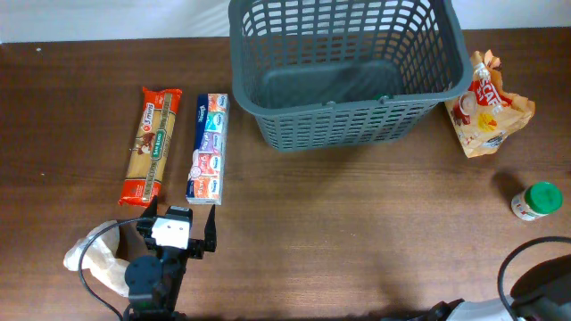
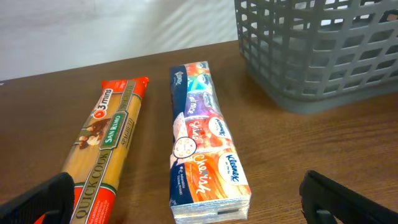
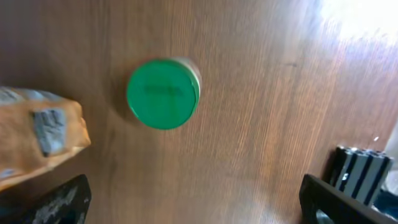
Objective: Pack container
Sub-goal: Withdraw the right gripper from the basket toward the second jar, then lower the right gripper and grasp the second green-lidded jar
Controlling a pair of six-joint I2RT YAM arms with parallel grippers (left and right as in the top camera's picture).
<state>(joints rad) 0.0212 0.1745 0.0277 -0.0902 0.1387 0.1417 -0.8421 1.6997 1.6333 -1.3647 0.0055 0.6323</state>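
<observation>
The container, a large dark grey slotted basket, stands at the back centre with nothing showing inside; its corner also shows in the left wrist view. My left gripper is open near the front left. Its jaws hang just short of the near end of a tissue pack without touching it. A long pasta packet lies just left of the pack. My right gripper is open over bare wood. A green-lidded jar stands ahead of it, apart from the fingers.
The pasta packet and tissue pack lie side by side left of the basket. An orange snack bag leans by the basket's right side, and the jar stands nearer the front. A crumpled white bag sits front left.
</observation>
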